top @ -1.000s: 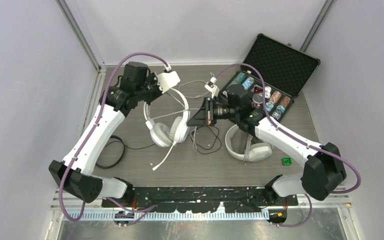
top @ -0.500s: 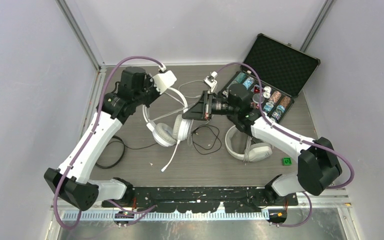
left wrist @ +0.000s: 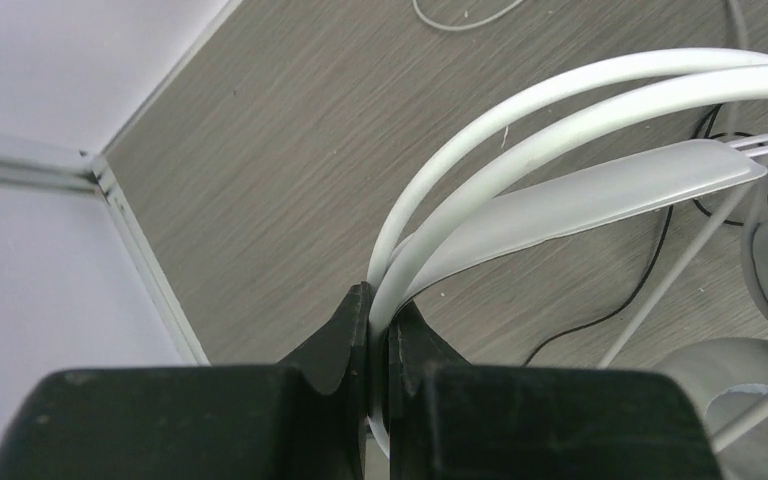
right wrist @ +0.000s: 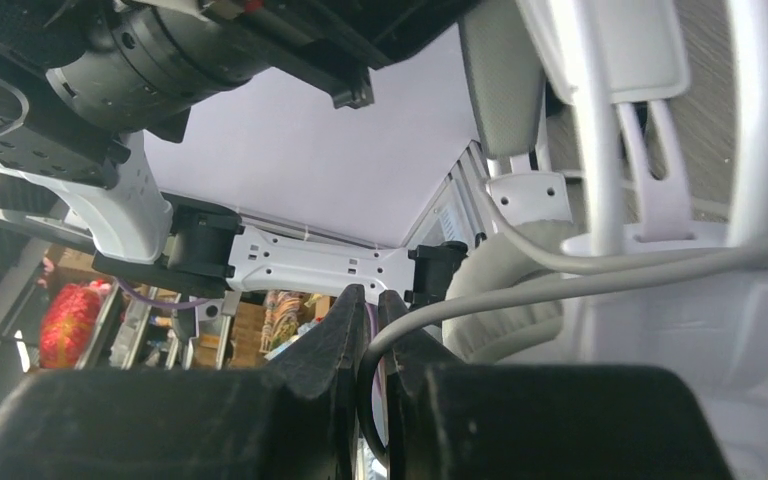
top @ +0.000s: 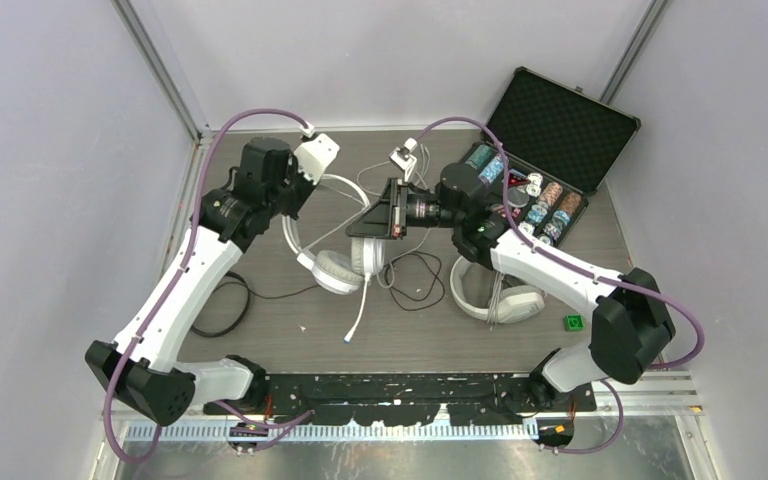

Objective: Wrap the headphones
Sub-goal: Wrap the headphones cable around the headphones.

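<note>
Left claw (left wrist: pixel 378 305): the two fingers are pressing together on the headband (left wrist: pixel 580 100) of the white headset (top: pixel 338 268), with no gap showing between pads and band. It is gripping the band at its curve, where the two thin white hoops and the wider grey strap are meeting.

Right claw (right wrist: pixel 372 305): the fingers are standing very narrow, almost together. A white cable (right wrist: pixel 560 287) is running between the fingertips, and both pads appear to be lying against it. The cable is leading from the claw across to the cup of the same headset, which is filling the right half of the wrist view.

Position of the work: the held headset is hanging above the middle of the table (top: pixel 430 330), between the two arms, its padded cups facing the near edge. The right claw is reaching in just beside the cups.

A second white headset (top: pixel 500 300) is lying flat under the right forearm, touched by neither claw. A black headset (top: pixel 225 312) is lying at the left, partly hidden behind the left arm. A loose black cable (top: pixel 415 275) is looping between the two white headsets. An open case (top: pixel 560 125) of chips is standing at the far right corner
</note>
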`<state>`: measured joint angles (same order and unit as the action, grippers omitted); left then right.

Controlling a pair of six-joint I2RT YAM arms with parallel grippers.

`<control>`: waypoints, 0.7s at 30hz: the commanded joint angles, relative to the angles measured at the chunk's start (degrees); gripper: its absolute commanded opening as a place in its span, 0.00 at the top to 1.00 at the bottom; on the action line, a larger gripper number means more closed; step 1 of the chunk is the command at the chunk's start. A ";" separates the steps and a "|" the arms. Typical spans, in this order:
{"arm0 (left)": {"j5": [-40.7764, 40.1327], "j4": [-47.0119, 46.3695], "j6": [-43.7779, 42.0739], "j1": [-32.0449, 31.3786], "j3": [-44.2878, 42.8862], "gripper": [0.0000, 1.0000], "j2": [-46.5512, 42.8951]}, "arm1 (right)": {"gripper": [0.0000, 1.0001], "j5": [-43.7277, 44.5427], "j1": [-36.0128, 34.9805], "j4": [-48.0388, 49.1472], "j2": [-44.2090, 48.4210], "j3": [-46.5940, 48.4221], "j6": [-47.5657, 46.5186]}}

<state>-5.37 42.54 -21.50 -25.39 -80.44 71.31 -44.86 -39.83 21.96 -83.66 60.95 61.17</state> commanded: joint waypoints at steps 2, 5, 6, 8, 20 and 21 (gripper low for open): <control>-9.02 1.51 7.94 0.07 -2.59 1.00 -0.23 | 0.85 1.78 -2.89 -0.64 2.01 5.88 -4.00; -10.78 3.18 12.89 0.07 -3.96 1.00 0.34 | 0.85 3.09 -3.68 -0.01 1.63 6.20 -3.83; -11.70 3.91 14.58 0.07 -4.54 1.00 0.71 | 0.85 3.20 -4.02 0.53 1.28 6.23 -3.53; -14.32 5.22 17.83 0.07 -5.84 1.00 1.37 | 0.85 3.25 -4.79 1.62 0.42 6.73 -2.92; -24.11 7.75 23.40 0.07 -9.75 1.00 3.19 | 0.85 3.69 -8.55 4.88 -1.51 8.30 -1.69; -24.86 8.31 24.23 0.07 -10.15 1.00 3.52 | 0.85 3.79 -8.76 5.29 -1.43 8.27 -1.73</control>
<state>-23.70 52.18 -3.44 -25.50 -86.13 74.22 -39.70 -47.13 20.58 -85.82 66.11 59.00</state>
